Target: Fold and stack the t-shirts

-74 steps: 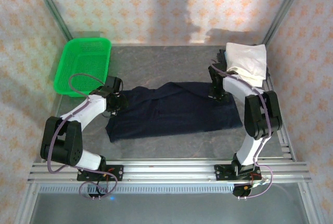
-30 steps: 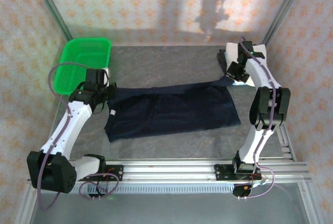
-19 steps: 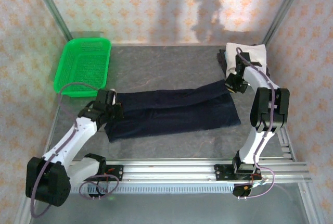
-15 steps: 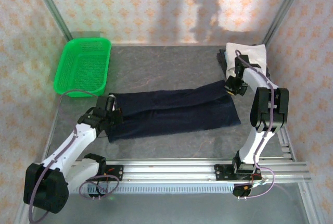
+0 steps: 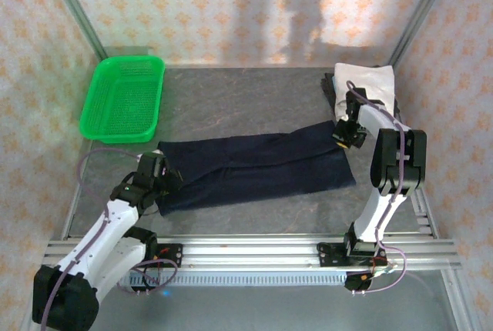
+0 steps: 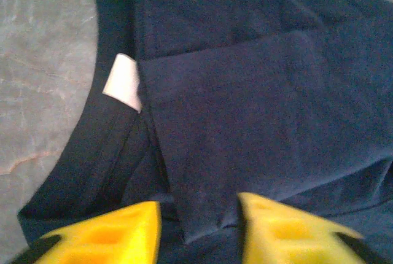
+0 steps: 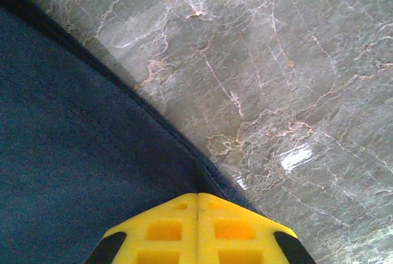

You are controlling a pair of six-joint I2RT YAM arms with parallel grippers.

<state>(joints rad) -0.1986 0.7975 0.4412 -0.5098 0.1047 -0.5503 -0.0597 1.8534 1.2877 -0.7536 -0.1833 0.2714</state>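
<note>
The navy t-shirt (image 5: 254, 165) lies folded lengthwise into a long band across the middle of the table. Its collar end with a white label (image 6: 123, 83) is on the left. My left gripper (image 5: 159, 182) sits low over that end. Its yellow fingers (image 6: 110, 233) stand open, and a folded flap of navy cloth (image 6: 245, 92) lies loose between them. My right gripper (image 5: 344, 137) is at the band's far right corner. It is shut on the navy hem (image 7: 184, 166), pinched at the fingertips (image 7: 198, 195) just above the table. The white t-shirt (image 5: 366, 85) rests folded at the back right.
A green mesh basket (image 5: 123, 98) stands at the back left. A dark item (image 5: 330, 88) lies beside the white bundle. Bare grey marbled table (image 5: 246, 104) stretches behind the navy band, and an aluminium rail (image 5: 246, 250) runs along the near edge.
Both arms brought the shirt's far edge toward the near side and down, folding it over itself. The left gripper has just opened and let go of the collar end.
</note>
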